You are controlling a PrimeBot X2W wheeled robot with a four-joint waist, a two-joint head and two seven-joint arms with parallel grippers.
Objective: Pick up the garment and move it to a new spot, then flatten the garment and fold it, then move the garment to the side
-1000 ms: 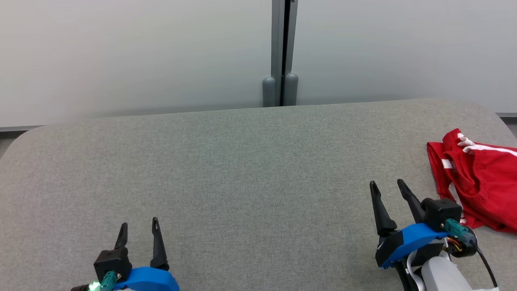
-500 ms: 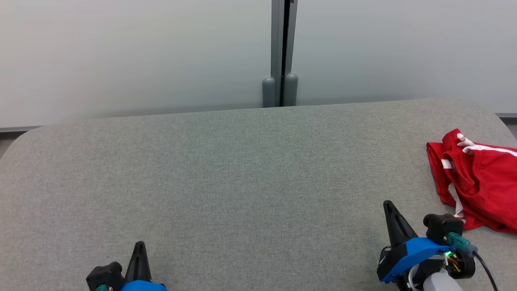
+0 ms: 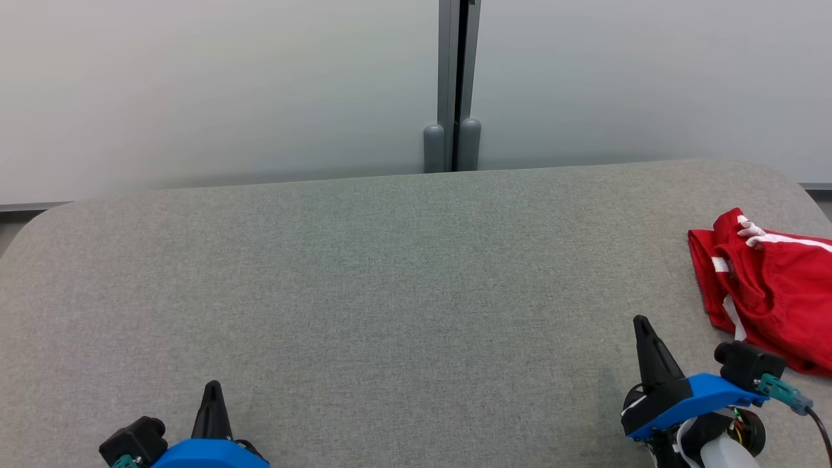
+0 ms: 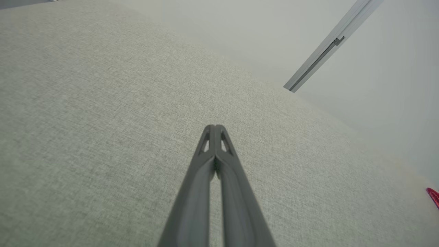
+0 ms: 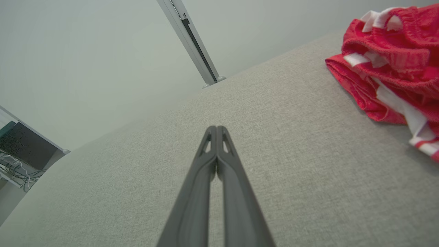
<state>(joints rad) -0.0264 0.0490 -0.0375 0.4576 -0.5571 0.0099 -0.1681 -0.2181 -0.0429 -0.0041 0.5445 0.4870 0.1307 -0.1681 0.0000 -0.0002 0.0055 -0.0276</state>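
The garment (image 3: 773, 292) is a red piece with white stripes, lying bunched at the right edge of the grey padded table (image 3: 390, 273). In the right wrist view the garment (image 5: 394, 65) sits up and to the right of my fingers. My right gripper (image 3: 642, 323) is shut and empty near the table's front right, a short way left of the cloth. My left gripper (image 3: 211, 389) is shut and empty at the front left, far from it. Both wrist views show the closed tips, left gripper (image 4: 215, 127) and right gripper (image 5: 216, 128), over bare fabric. A sliver of the garment (image 4: 434, 196) shows red at the left wrist view's right edge.
A pale wall stands behind the table with a grey vertical post (image 3: 453, 84) at its middle. The table's far corners are rounded. A dark monitor and cables (image 5: 20, 151) show past the table's left end in the right wrist view.
Both grippers have shut from open. Both have drawn back toward the near edge of the table, the right one also drifting slightly right toward the garment. The garment has not moved.
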